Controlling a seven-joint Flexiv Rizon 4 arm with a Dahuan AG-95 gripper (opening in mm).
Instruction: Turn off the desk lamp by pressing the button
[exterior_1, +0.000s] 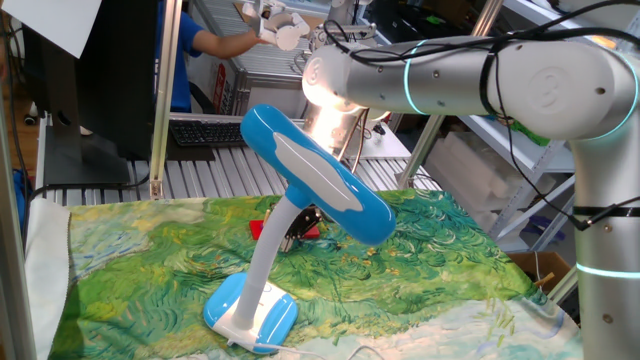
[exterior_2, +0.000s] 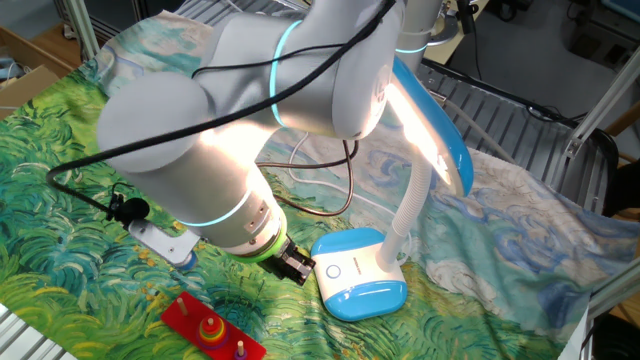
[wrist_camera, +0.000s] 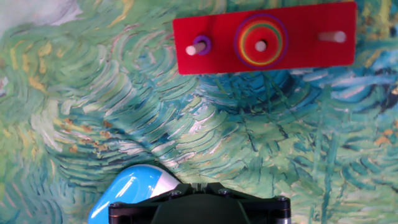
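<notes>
The desk lamp (exterior_2: 420, 150) looks light, stiff, glossy plastic — best pressed squarely on its base button (exterior_2: 334, 270). The gripper (exterior_2: 297, 264) is fully closed, holding nothing.

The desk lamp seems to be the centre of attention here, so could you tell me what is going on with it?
A single silver robot arm has brought its black two-finger gripper, fingers shut, down beside the white-and-blue oval base of the sky-blue plastic desk lamp. The lamp is still lit, glowing on the arm, so the round button has not yet switched it off. A red peg board with stacked rings lies nearby on the painted green tablecloth.
</notes>
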